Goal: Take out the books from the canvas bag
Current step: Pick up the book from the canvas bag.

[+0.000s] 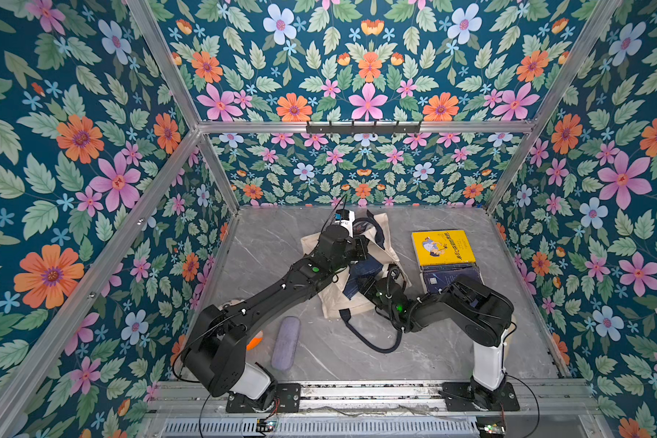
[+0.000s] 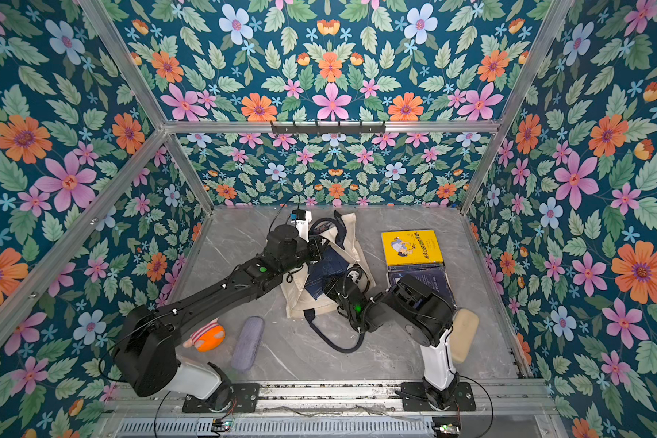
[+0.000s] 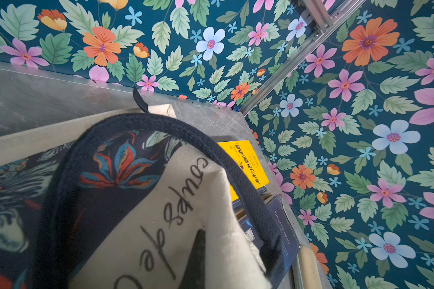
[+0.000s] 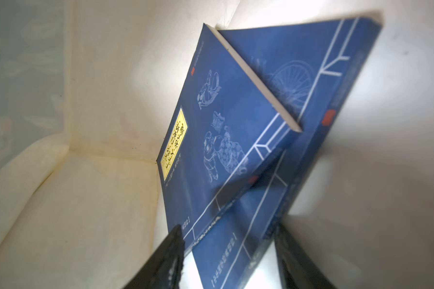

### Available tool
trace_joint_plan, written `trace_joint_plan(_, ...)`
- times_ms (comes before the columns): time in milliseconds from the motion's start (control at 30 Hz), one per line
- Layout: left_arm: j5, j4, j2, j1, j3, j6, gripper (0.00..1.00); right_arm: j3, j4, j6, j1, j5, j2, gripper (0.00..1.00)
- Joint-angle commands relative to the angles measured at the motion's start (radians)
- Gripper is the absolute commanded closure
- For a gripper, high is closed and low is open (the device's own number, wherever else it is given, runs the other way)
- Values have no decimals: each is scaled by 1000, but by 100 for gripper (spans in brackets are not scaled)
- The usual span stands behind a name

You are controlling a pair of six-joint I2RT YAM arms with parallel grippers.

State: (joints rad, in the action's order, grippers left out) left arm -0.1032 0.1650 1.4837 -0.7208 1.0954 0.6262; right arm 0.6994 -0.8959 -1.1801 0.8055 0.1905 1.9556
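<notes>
The cream canvas bag lies mid-table with its mouth lifted. My left gripper is shut on the bag's upper rim and holds it up; in the left wrist view the canvas drapes over the jaws. My right gripper reaches into the mouth. Inside, two navy books lie splayed, the top one with a yellow label. The open fingertips straddle the pair's near end. A yellow book rests on a navy book outside, right of the bag.
A grey-lilac pouch lies near the front left, beside an orange toy. A beige oblong case sits behind the right arm. The bag's navy handle loops across the table towards the front. Floral walls close in on three sides.
</notes>
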Motion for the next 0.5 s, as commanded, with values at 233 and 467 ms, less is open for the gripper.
trace_joint_plan(233, -18, 59, -3, 0, 6, 10, 100, 0, 3, 54, 13, 93, 28, 57)
trace_joint_plan(467, -22, 59, 1, 0, 6, 12, 100, 15, -138, 97, -11, 49, 73, 69)
